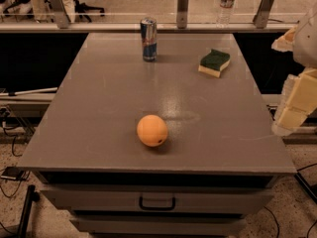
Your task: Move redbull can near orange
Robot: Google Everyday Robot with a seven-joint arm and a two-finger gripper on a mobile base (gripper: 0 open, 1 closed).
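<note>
Redbull can (pixel 148 39) is seen as a slim blue-and-silver cylinder with a red logo and silver top. It is stood upright, long axis vertical, near the far edge of the table (pixel 99 113). The orange (pixel 152 130) is set well apart, near the table's front edge. The gripper (pixel 296 103) is held beside the table's right edge; it is open.

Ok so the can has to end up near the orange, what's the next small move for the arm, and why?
Probably reach the gripper left and toward the back, to the can. The gripper hangs off the table's right edge, far from the can, which stands upright at the back, well apart from the orange near the front. Pass clear of the sponge.
</note>
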